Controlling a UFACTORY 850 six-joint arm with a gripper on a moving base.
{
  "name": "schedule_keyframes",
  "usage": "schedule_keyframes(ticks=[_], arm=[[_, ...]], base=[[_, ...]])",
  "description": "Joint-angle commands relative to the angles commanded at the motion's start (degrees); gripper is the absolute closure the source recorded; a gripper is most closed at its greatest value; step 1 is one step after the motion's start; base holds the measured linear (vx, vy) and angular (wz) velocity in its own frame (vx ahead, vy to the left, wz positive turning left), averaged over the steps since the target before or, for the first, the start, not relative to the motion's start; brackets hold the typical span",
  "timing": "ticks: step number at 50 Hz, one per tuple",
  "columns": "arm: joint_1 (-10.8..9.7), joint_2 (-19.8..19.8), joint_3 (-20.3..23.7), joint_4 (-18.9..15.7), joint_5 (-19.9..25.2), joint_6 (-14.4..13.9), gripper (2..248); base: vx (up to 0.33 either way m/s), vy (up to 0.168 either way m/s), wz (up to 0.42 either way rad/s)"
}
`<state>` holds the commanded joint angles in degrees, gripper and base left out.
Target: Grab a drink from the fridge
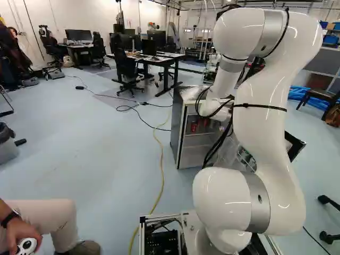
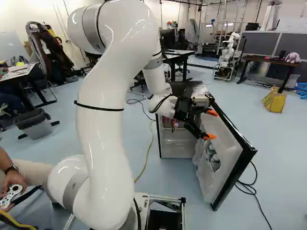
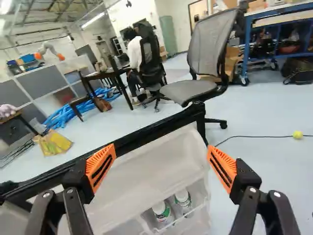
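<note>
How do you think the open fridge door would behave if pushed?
The fridge door looks stiff, a flat framed panel, so it would probably swing rather than bend. The two bottles standing in it might rattle.

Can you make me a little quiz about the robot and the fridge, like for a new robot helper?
1. True or false: the fridge door is open.
2. Pick one: the pads on the claw are A) blue, B) orange, C) green.
3. How many containers can you see inside the door in the wrist view?

Key: 1. True. 2. B. 3. Two.
</note>
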<state>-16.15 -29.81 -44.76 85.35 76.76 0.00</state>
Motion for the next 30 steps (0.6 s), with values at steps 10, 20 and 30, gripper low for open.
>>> schedule_keyframes(ticks=[10,20,30], arm=[[0.92,2.21,3.66,-6.02,0.00,0.00,3],[1.45,4.45,7.16,-12.04,0.00,0.00,3],[1.77,6.85,10.75,-18.05,0.00,0.00,3]], base=[[0.000,0.000,0.000],[0.000,0.000,0.000],[0.000,0.000,0.000]])
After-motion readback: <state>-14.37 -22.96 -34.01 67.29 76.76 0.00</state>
